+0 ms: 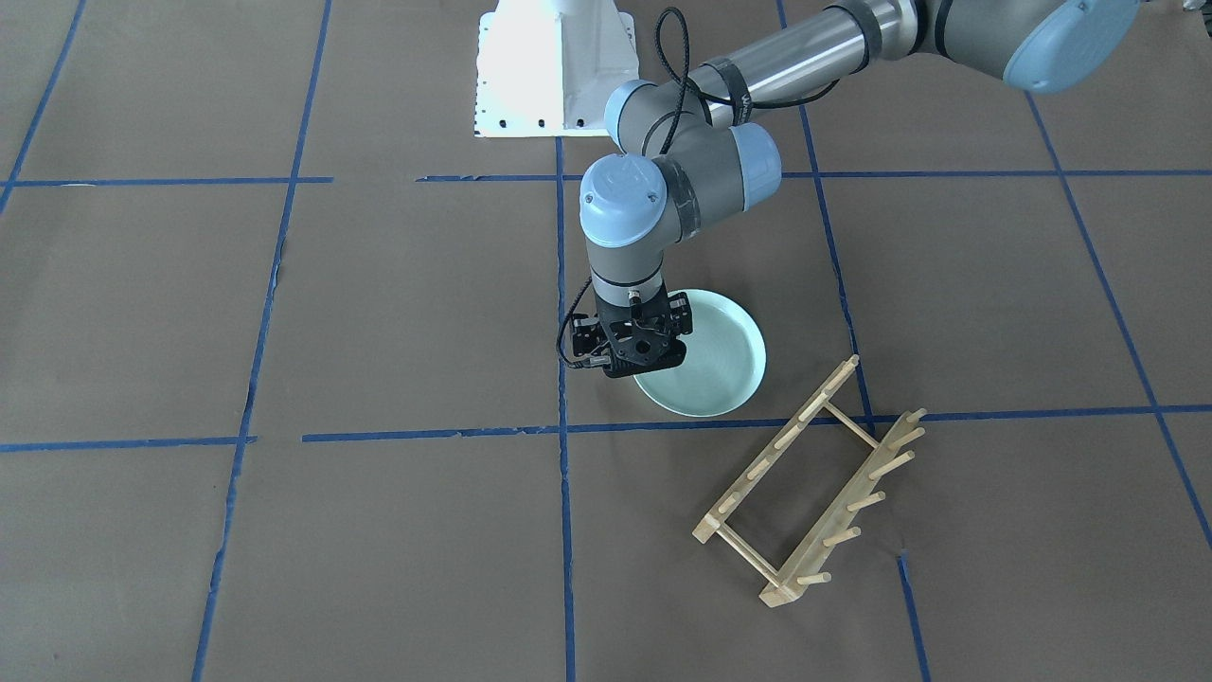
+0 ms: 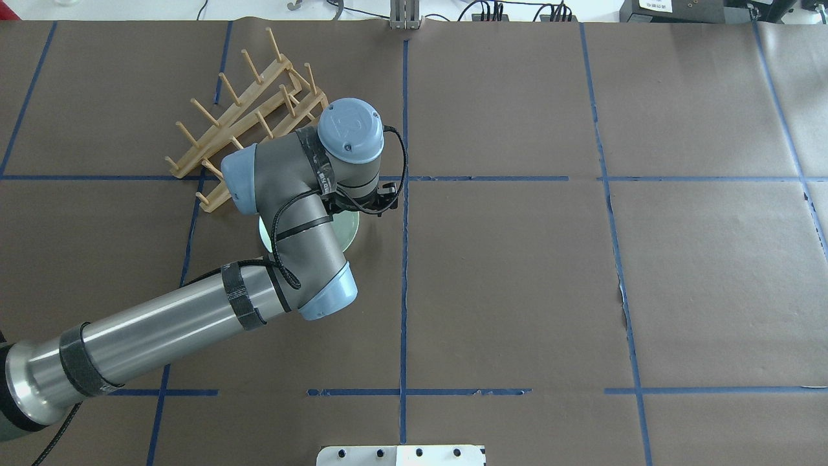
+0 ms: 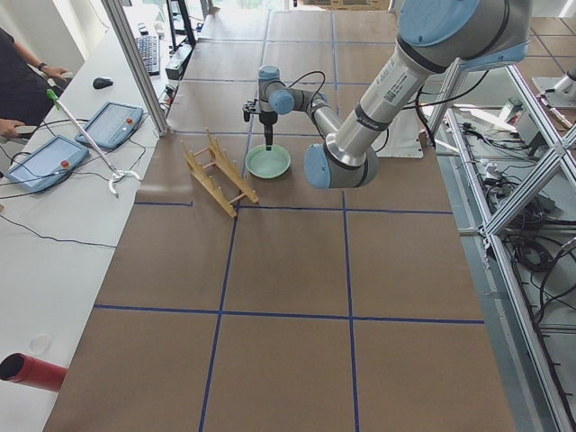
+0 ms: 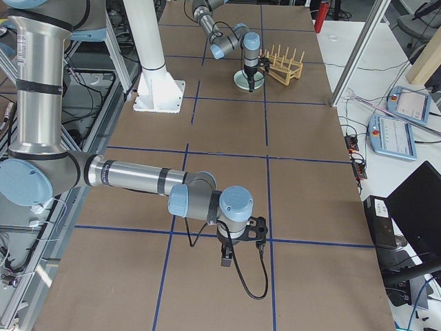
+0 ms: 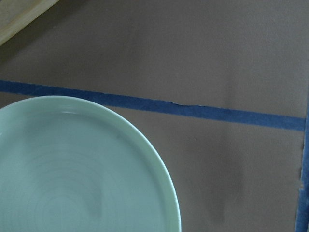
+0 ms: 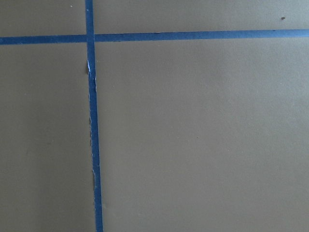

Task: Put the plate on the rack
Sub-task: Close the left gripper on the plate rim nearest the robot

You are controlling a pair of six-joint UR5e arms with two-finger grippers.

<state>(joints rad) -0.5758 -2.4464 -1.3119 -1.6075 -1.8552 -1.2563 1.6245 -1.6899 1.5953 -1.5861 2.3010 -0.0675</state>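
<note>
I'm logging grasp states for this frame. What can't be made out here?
Left gripper: touching the plate or not; its own body hides the jaws in the front view, the left arm covers it overhead.
Right gripper: clear in the right side view, open and empty.
Rack: part of the near rail hidden behind that arm overhead.

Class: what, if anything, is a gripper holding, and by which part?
Cannot be told: the left gripper is at the rim of the plate, which lies flat, but its grip is hidden.

Brown-papered table (image 1: pixel 379 313) gridded with blue tape (image 1: pixel 426 436); plate (image 1: pixel 729 360) laid flat mid-frame; rack (image 1: pixel 805 493) set lower right, apart.
</note>
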